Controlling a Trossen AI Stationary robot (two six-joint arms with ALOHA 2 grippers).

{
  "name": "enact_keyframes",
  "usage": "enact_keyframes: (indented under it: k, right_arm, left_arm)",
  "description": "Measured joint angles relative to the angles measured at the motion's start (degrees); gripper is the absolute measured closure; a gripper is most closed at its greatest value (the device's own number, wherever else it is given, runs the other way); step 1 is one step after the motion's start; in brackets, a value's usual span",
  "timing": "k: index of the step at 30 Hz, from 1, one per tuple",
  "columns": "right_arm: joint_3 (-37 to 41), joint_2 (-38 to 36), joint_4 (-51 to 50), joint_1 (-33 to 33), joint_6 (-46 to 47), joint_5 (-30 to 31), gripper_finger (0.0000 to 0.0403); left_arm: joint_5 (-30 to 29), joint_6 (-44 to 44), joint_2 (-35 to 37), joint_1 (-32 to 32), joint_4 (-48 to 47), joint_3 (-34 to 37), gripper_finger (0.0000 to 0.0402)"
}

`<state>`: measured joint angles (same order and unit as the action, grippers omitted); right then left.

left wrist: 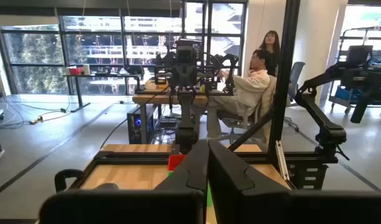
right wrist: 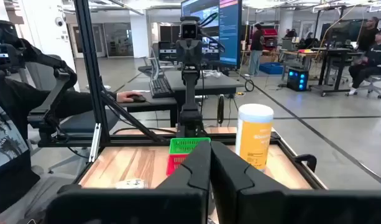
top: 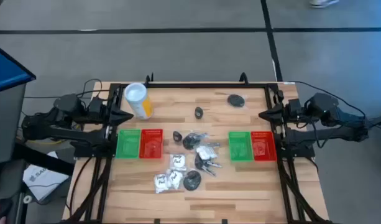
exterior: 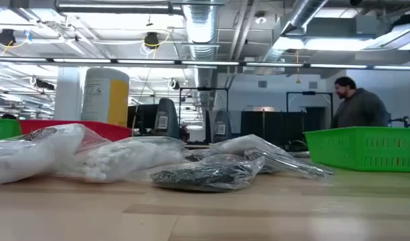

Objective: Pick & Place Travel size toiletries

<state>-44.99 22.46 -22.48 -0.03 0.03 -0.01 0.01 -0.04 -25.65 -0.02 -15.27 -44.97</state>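
The travel size toiletries lie loose at the middle of the table. There is a black disc [top: 236, 100] near the far edge, a small dark cap [top: 199, 112], and a cluster of dark items [top: 192, 140]. White sachets [top: 167, 180], silvery tubes [top: 209, 165] and another black disc [top: 192, 181] lie nearer the front. In the low view they show as clear-wrapped packets [exterior: 191, 167] resting flat on the wood. My left gripper [top: 129, 116] [left wrist: 207, 155] hangs shut at the table's left edge. My right gripper [top: 261, 115] [right wrist: 210, 155] hangs shut at the right edge. Both are well away from the items.
A green tray [top: 128, 143] and a red tray [top: 151, 143] sit side by side at the left. A second green tray [top: 240, 146] and red tray [top: 263, 146] sit at the right. A yellow cylinder with a white top [top: 138, 99] stands far left. A person [exterior: 355, 107] is beyond the table.
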Motion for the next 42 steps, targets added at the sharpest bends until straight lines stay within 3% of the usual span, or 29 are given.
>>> enact_keyframes:
  k: [42]
  right_arm:
    - [0.0, 0.0, 0.0, 0.0, -0.8, 0.0, 0.0403]
  left_arm:
    - [0.0, 0.0, 0.0, 0.0, 1.3, 0.0, 0.0401]
